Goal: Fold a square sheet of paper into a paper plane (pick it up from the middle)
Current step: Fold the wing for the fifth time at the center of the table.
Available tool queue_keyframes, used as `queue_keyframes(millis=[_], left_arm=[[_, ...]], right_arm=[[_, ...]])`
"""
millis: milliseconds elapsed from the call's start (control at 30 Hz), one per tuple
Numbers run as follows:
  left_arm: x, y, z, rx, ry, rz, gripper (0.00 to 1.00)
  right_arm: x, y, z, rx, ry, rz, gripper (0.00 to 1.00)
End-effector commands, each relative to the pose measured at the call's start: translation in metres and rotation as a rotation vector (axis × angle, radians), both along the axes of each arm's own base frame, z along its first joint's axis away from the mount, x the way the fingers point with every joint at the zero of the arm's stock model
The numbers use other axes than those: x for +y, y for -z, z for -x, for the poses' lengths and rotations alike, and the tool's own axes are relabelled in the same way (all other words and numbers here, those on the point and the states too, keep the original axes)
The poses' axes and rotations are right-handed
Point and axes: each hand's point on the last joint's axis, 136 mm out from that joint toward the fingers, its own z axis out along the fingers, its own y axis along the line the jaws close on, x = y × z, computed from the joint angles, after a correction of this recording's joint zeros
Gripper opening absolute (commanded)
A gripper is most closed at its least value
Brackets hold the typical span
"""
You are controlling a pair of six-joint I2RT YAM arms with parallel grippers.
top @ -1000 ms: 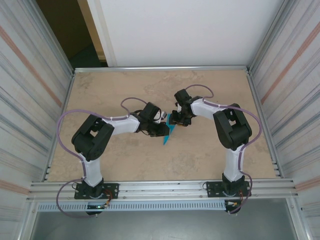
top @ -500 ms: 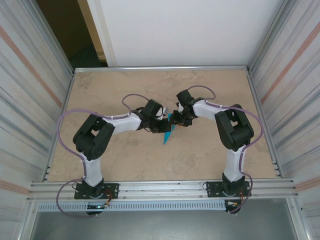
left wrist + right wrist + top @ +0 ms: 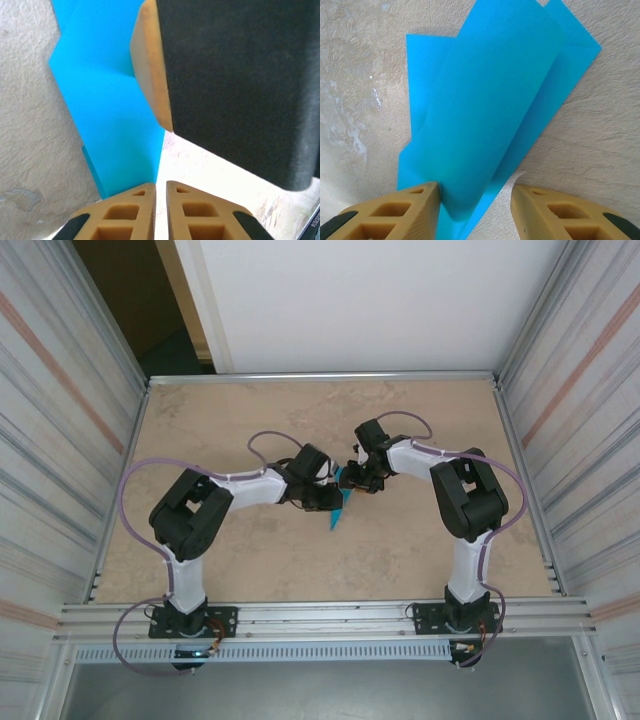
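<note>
The paper plane (image 3: 340, 508) lies on the bench (image 3: 220, 420) at the centre of the top view, only partly folded, with both arms crowded over its upper end.

The left end effector (image 3: 155, 186) sits at the bottom of its wrist view with its jaws closed to a hairline slit. The paper's right edge runs straight into that slit, so it looks to be nipping a fold.

The right end effector (image 3: 475, 192) stands about half open and grips nothing. A loose flap curls up between its fingers and touches the left one in the frame.

The likeliest trouble is that flap. It is bowed rather than creased, and if pressed while off line it would set a crooked fold. A pull from the left side while the paper is nipped could tear or drag the thin sheet across the bench. The two end effectors are also very close: a dark padded block (image 3: 235, 85), probably the other arm's finger, looms at the upper right of the left wrist view, so a bump is possible.

The paper is thin, bright teal, smooth and matte, with sharp straight edges and overlapping angular layers. The fingers are tan lattice blocks. The bench is mottled beige with a fine stony grain.
</note>
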Motion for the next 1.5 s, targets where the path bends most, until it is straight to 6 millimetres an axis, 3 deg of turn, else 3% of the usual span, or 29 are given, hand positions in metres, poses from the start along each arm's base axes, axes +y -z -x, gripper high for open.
queue_keyframes(millis=[0, 1000, 1100, 1333, 1467], left_arm=[[0.001, 0.009, 0.003, 0.013, -0.011, -0.048, 0.15], [0.006, 0.03, 0.013, 0.034, -0.022, -0.131, 0.11], [0.01, 0.035, 0.018, 0.047, -0.02, -0.147, 0.1], [0.019, 0.045, 0.024, 0.062, -0.023, -0.172, 0.09], [0.018, 0.045, 0.024, 0.058, -0.019, -0.169, 0.08]], right_arm=[[-0.017, 0.103, 0.061, 0.221, -0.033, 0.122, 0.44], [-0.015, 0.098, 0.059, 0.211, -0.006, 0.072, 0.41], [-0.011, 0.08, 0.05, 0.182, 0.01, 0.021, 0.42], [-0.01, -0.001, 0.008, -0.009, 0.065, -0.15, 0.49], [-0.012, -0.021, 0.008, -0.075, 0.04, -0.178, 0.48]])
